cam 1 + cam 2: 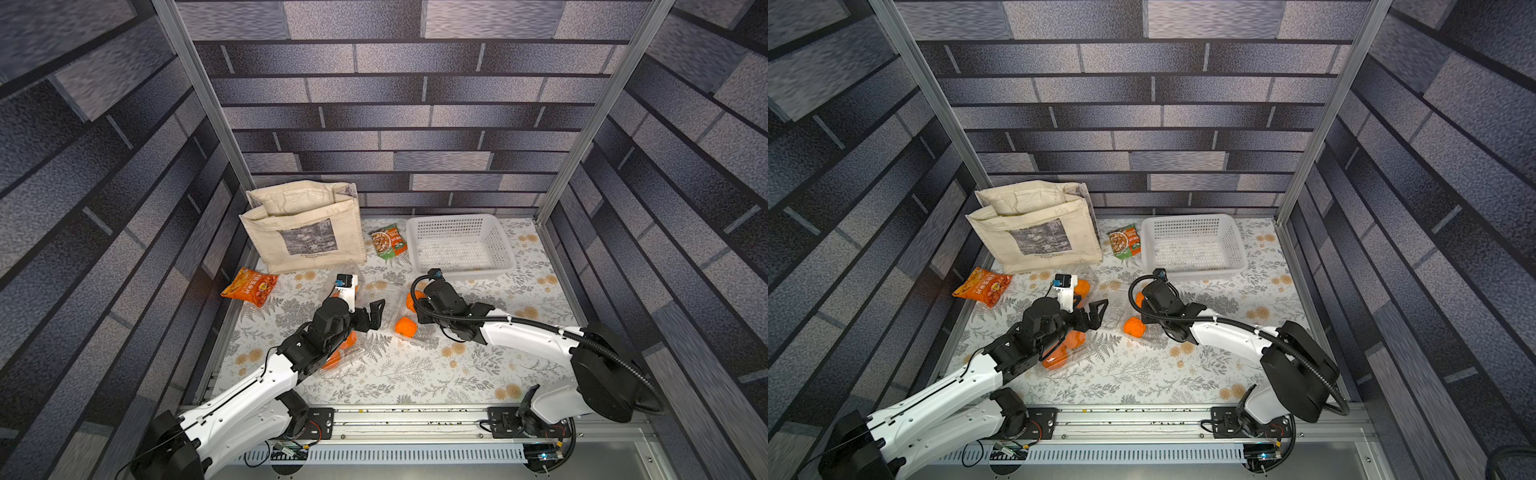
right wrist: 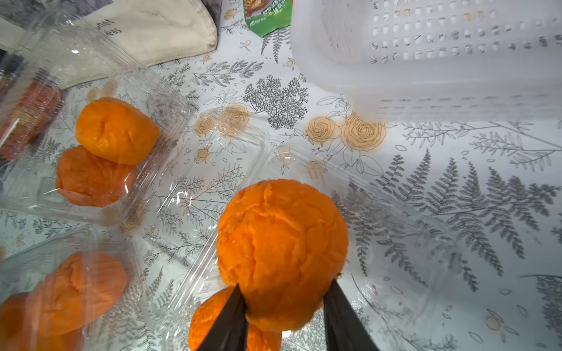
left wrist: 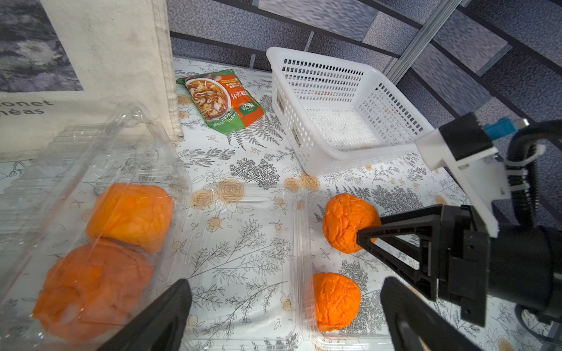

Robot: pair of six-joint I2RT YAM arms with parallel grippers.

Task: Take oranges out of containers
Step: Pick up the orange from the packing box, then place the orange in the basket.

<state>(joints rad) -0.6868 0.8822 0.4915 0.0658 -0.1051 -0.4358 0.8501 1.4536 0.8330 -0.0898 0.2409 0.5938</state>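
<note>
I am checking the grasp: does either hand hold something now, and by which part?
The right hand holds one orange, pinched at two opposite sides between its fingers. The left hand is open and holds nothing.

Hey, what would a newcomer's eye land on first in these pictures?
The bright orange pinched in the right gripper, at an open clear container, stands out first. Two more oranges sit in another clear container beside it, and a white basket stands at the back of the floral table.
</note>
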